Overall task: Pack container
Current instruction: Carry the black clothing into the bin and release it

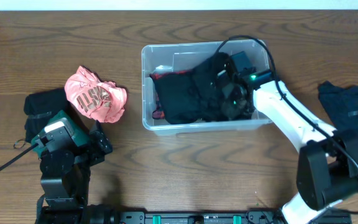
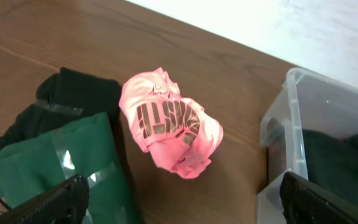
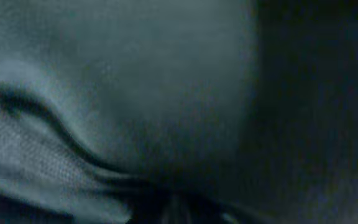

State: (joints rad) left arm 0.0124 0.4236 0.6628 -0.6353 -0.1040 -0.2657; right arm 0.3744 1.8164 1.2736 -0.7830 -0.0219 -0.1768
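- Step in hand, as judged: a black garment (image 1: 185,93) is being placed in the container (image 1: 146,74), which sits at table centre.
- Right gripper (image 1: 232,99) is buried in the cloth; it is nearly closed, just starting to open.
- Left gripper (image 2: 191,202) is spread and empty, near the pink garment (image 2: 169,124).
- Next move is judged to require release, then pickup of loose cloth.
- Materials: clear rigid plastic with rounded corners; soft, crumpled fabric.

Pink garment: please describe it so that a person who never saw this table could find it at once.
Start at the clear container in the middle of the wooden table. To its left, apart from it, a crumpled garment lies on the wood. It alone is pink, with dark printed letters; the cloth beside it is black.
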